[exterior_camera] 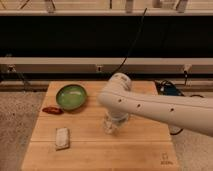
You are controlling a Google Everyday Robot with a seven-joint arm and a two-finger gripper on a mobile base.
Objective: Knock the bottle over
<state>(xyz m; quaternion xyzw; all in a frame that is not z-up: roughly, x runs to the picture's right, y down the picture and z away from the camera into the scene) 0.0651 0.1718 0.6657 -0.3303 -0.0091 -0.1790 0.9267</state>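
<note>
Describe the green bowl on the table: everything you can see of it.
The green bowl is round and shallow, glossy like glazed ceramic or plastic, with a darker rim and a pale sheen inside; it looks empty. It stands upright on the wooden table, rear left. A small red object lies near its front left edge; whether they touch cannot be told. The gripper is well above the table's middle, right of the bowl, apart from it.
</note>
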